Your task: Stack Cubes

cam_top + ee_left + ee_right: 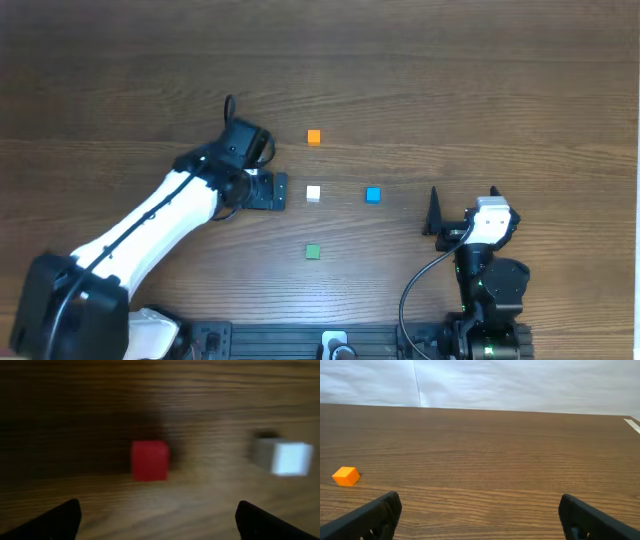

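Four small cubes lie apart on the wooden table: orange (314, 137), white (313, 193), blue (373, 195) and green (312, 252). My left gripper (281, 190) hangs just left of the white cube. In the left wrist view a red cube (150, 460) sits on the wood ahead of my open left gripper (157, 508), roughly centred between the fingers, with the white cube (287, 457) off to one side. My right gripper (463, 204) stands open and empty at the lower right, near its base. Its wrist view has the orange cube (346, 476) far off beyond the open right gripper (480, 500).
The brown wooden table (480, 80) stretches bare above and to the right of the cubes. A white backdrop (520, 382) rises behind the table's far edge. The arm bases and a black rail (330, 340) run along the near edge.
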`<state>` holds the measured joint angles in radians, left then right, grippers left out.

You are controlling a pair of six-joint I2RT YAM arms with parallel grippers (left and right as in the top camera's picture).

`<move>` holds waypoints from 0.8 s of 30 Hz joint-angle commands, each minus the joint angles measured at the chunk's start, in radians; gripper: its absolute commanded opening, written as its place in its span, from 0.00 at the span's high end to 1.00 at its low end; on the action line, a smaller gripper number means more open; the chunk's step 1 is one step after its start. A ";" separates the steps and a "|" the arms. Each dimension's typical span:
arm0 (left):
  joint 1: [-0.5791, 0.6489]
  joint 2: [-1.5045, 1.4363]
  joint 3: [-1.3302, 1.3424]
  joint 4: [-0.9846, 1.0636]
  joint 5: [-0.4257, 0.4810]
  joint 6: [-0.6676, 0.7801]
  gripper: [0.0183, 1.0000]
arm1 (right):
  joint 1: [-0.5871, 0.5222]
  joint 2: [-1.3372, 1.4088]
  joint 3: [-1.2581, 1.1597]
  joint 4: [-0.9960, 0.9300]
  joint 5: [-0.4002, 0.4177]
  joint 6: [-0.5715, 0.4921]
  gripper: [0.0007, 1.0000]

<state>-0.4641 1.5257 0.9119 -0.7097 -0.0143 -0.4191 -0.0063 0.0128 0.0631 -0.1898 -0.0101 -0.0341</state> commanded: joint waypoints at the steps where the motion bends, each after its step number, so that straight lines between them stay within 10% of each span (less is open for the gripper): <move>1: -0.024 0.053 0.014 0.036 -0.096 -0.060 0.01 | -0.006 -0.007 -0.007 0.000 -0.011 -0.005 0.01; 24: -0.022 0.146 0.014 0.119 -0.100 -0.061 0.19 | -0.006 -0.007 -0.007 0.000 -0.011 -0.005 0.01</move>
<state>-0.4862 1.6627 0.9119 -0.5934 -0.1028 -0.4728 -0.0063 0.0128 0.0631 -0.1898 -0.0097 -0.0341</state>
